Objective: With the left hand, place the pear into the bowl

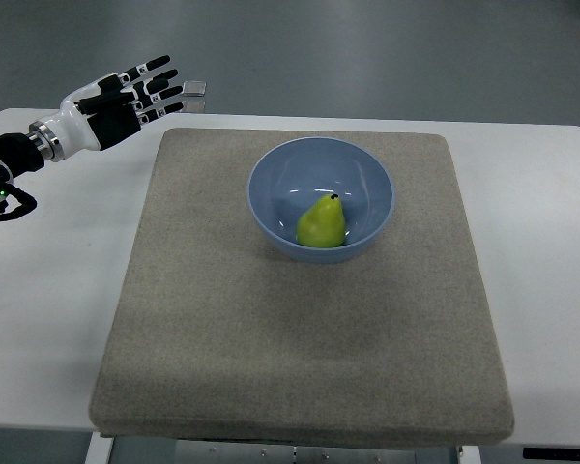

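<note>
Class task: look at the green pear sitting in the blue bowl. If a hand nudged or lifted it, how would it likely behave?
The pear looks smooth and glossy, so it may slip in a loose grasp. Its rounded, tapering shape would probably rock or roll if nudged, though the bowl walls should contain it. It appears rigid, not floppy.

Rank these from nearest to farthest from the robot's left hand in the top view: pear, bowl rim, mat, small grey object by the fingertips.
From the left hand:
1. small grey object, at the fingertips
2. mat, its upper-left corner
3. bowl rim, centre
4. pear, inside bowl
</note>
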Motion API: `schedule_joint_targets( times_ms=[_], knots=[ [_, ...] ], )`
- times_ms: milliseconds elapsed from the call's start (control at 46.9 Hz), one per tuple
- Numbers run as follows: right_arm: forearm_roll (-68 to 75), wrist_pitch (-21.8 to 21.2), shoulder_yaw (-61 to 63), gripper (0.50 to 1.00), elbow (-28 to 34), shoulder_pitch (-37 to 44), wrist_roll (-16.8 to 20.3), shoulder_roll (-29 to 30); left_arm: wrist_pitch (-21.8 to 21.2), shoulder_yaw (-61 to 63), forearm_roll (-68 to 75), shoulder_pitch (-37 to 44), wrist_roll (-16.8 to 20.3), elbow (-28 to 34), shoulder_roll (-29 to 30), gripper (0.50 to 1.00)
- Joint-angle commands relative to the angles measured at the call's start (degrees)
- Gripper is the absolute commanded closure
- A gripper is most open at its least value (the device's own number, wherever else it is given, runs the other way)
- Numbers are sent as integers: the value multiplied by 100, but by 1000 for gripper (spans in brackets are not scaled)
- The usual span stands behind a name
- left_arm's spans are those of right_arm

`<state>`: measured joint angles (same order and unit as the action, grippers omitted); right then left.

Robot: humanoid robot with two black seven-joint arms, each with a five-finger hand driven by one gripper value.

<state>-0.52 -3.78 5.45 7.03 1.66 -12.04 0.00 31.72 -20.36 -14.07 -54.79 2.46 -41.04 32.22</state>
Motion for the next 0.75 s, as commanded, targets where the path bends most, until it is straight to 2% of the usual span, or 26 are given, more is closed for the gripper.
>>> schedule_joint_targets(
  times_ms=[0, 726],
  knots=[
    [17, -53, 0, 574, 18, 1, 0, 0, 0, -3, 1, 12, 0, -1, 12, 501],
    [-1, -70, -9, 574, 97, -8, -9, 0, 229, -3, 27, 135, -88, -36, 100, 501]
  ],
)
